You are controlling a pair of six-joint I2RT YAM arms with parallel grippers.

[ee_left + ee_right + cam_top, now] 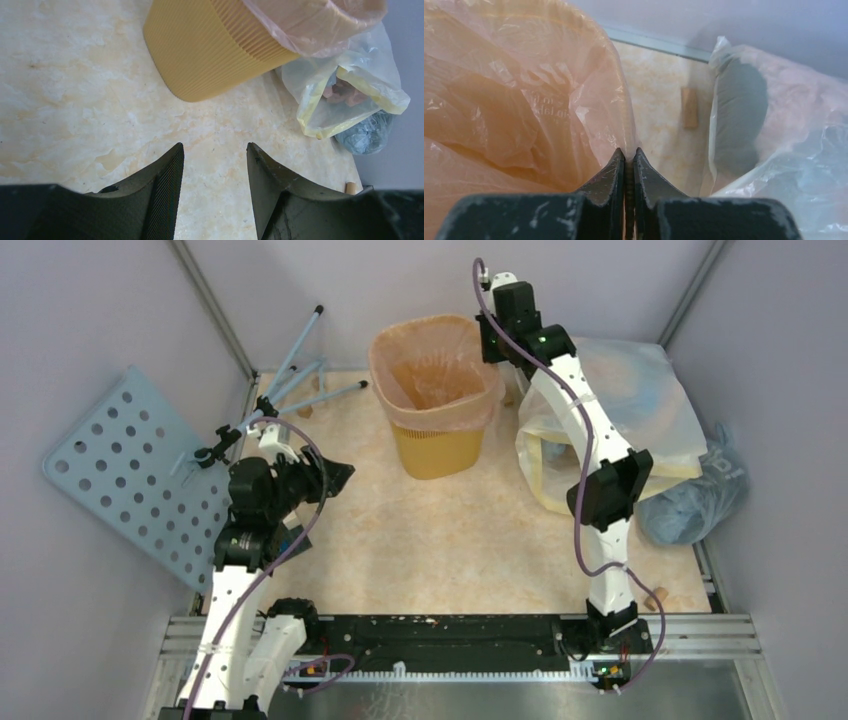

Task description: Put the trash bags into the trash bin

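The task looks nearly done: the trash bag [432,345] sits inside the trash bin [440,452] as a liner, its pale pink film folded out over most of the rim and sagging into the hollow. What seems left is the far right corner, where the right claw [495,348] reaches in at the rim; letting go and pulling clear would follow. The left claw [338,476] hangs over bare counter [450,540], well apart from the bin, half open with nothing in it.

The top view gives the whole layout (bin upright toward the far edge, a whitish-yellow sack [640,405] and a grey-blue bag [700,502] off to its right) but hides the right claw's tips. The right wrist view supplies that: the fingers are pressed together to a hairline, with the bag's edge running straight into them, so I judge they pinch the film. The left wrist view shows the bin's ribbed side and the film's skirt hanging outside it
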